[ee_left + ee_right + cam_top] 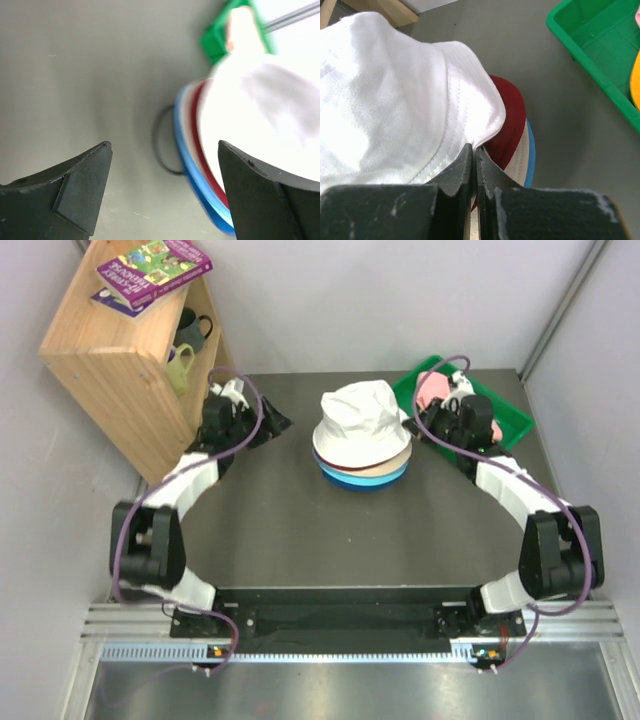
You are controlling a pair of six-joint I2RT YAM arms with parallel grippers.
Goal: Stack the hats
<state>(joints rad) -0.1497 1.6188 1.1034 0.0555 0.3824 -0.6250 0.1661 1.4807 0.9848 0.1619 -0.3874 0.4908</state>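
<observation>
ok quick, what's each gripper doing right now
left gripper: open, holding nothing
right gripper: shut on the brim of the white floppy cloth bucket hat

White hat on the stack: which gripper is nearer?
Right. The right gripper is shut on the white hat at its brim edge. The left gripper hangs open on the hat's other side, not touching it.

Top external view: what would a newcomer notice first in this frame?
The white hat crowns a stack of dark red, beige and blue hats at the centre of the table. The right gripper pinches its brim, shut; the left gripper stands open left of the stack. A green tray sits back right.
</observation>
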